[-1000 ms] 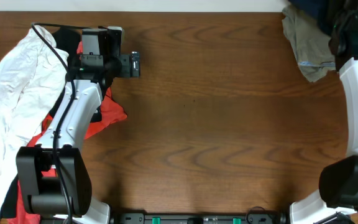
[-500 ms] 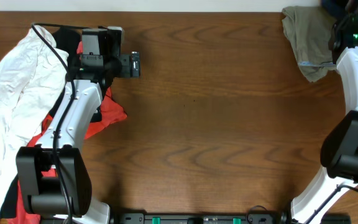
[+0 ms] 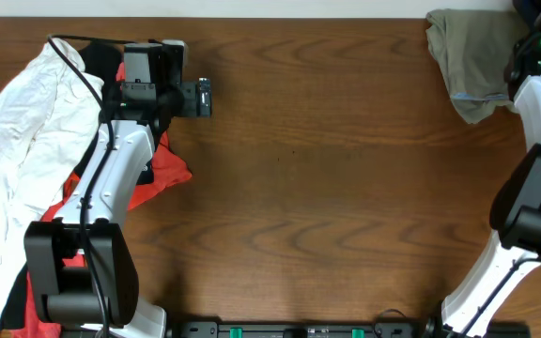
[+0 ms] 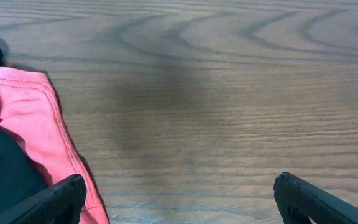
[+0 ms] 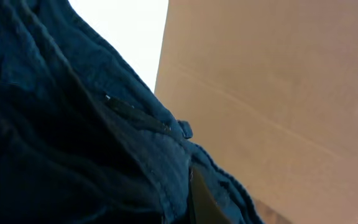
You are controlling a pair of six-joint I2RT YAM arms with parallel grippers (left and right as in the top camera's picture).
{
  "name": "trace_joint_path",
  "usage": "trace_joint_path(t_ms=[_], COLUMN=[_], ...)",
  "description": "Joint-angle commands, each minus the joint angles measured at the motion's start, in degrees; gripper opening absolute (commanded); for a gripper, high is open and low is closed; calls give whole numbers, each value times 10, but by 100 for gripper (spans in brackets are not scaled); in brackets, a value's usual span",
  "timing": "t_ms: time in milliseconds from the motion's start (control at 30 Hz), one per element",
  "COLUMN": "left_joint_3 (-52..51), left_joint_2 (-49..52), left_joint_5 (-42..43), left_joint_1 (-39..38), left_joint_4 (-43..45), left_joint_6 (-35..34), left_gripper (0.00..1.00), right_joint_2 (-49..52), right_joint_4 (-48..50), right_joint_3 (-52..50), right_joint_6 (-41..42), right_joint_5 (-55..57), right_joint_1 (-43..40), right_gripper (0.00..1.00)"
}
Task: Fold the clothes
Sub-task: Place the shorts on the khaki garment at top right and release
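Navy shorts (image 5: 73,137) drawn clear of olive garment (image 3: 468,61) | right end effector (image 5: 194,199) pinching them | left end effector (image 4: 179,193) spread by coral cloth (image 4: 36,124)

Clothes (image 3: 26,131) at table (image 3: 346,207) left edge, lone garment (image 3: 468,61) back right.

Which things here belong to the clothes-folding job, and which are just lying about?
Belong to the job:
white garment
coral-red garment
black garment
navy garment
olive-khaki garment, at the far right corner

Just lying about:
wooden table, which only bears them
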Motion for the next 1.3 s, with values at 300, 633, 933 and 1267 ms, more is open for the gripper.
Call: trace_joint_path(t_ms=[300,633,933,1267], left_joint_3=[5,5,5,3], left_joint_2=[5,5,5,5], left_joint_5=[-1,-1,-1,-1], left_joint_1=[2,2,2,2], left_joint_4=[-1,-1,-2,-14], left_joint_6=[-5,-5,-3,-3], left_gripper=[98,98,98,98], right_joint_2=[51,51,51,-29], right_joint_4=[28,13,-100,-216], right_joint_3=[11,11,11,11], right_joint_6=[107,62,37,25], right_joint_5=[-63,-78,-86,-3], right_joint_1=[10,95,158,186], right_gripper=[1,1,99,99])
